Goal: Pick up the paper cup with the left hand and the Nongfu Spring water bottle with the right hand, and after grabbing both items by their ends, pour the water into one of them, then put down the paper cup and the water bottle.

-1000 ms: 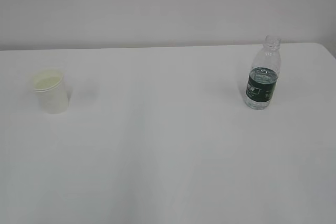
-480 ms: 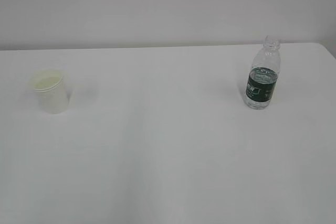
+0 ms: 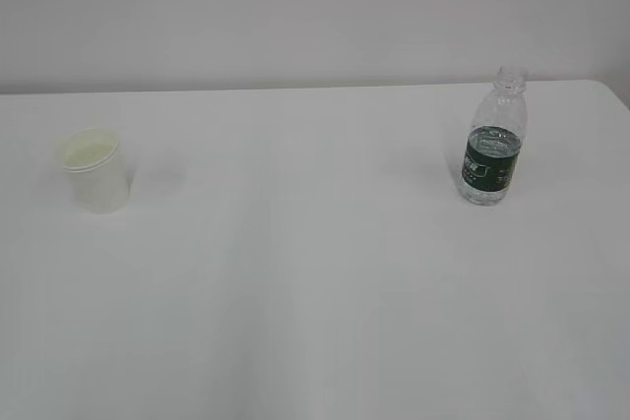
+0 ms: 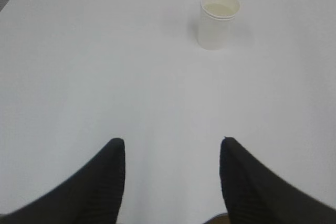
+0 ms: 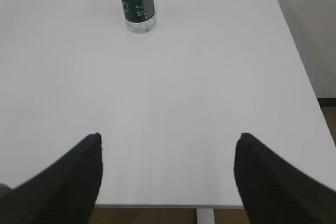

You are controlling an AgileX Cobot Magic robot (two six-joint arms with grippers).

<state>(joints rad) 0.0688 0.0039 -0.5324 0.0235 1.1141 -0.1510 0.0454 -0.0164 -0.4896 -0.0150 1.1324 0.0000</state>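
Observation:
The white paper cup [image 3: 95,171] stands upright at the table's left; the left wrist view shows the paper cup [image 4: 218,20] far ahead and slightly right of my open left gripper [image 4: 172,141], with nothing between its fingers. The Nongfu Spring water bottle [image 3: 493,139], clear with a dark green label and no cap, stands upright at the right, with water inside up to about the label's top. In the right wrist view the bottle [image 5: 137,1] stands far ahead and left of my open, empty right gripper [image 5: 168,136]. Neither arm shows in the exterior view.
The white table [image 3: 315,272] carries only the cup and the bottle. Its right edge [image 5: 299,61] and near edge [image 5: 168,205] show in the right wrist view, with brown floor below. A pale wall [image 3: 315,7] runs behind the table.

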